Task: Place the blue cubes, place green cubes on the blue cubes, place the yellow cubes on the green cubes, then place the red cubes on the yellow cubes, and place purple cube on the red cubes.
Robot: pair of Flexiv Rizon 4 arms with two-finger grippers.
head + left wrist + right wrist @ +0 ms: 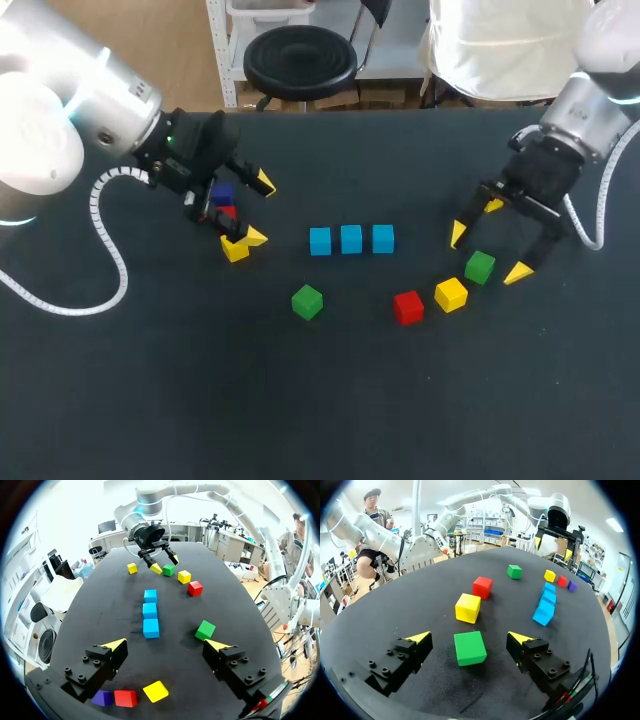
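Blue cubes [351, 239], three of them, sit in a straight row at the middle of the black surface [320, 400], each just beside the next. The right pincer [488, 252] hangs open over a green cube [470, 648]. That cube lies on the surface between the two yellow-tipped fingers, with a gap on each side and touching neither. Just ahead of that pincer are a yellow cube [468, 607] and then a red cube [482, 587], near each other but apart. A second green cube [307, 301] lies alone off to one side of the blue row, well apart from both pincers. The left pincer [165, 645] is open as well and grips nothing. Under it, back from the fingertips and nearer one finger than the other, a purple cube [102, 697], a second red cube [125, 698] and a second yellow cube [156, 691] lie in a line, none of them touched by the fingers. The blue row lies ahead of the left pincer, well apart from it. A third yellow cube [132, 568] rests beside the right pincer, outside its fingers.
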